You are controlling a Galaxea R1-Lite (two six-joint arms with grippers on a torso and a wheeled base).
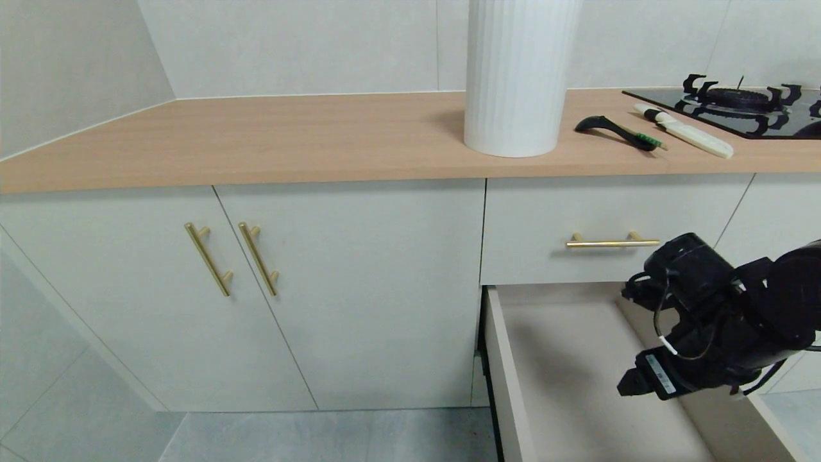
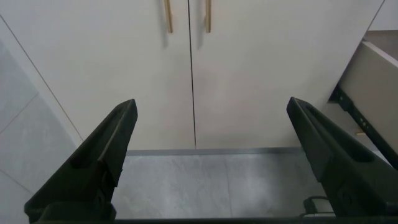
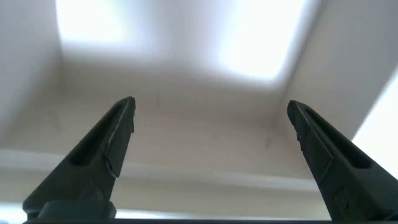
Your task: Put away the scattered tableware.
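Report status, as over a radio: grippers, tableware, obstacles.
Left gripper open, facing cabinet doors. Right gripper open over the pulled-out drawer. Black-handled tool and white knife lie on the counter. White canister stands beside them.

Black utensil (image 1: pixel 617 131), white knife (image 1: pixel 691 133) on counter (image 1: pixel 288 138)

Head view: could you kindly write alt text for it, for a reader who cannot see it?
The right pincer hangs over an open drawer below a wooden counter. On the counter sit a tall white ribbed cylinder, a black-handled tool and a white knife beside a gas hob; two cabinet doors with gold handles are at left.
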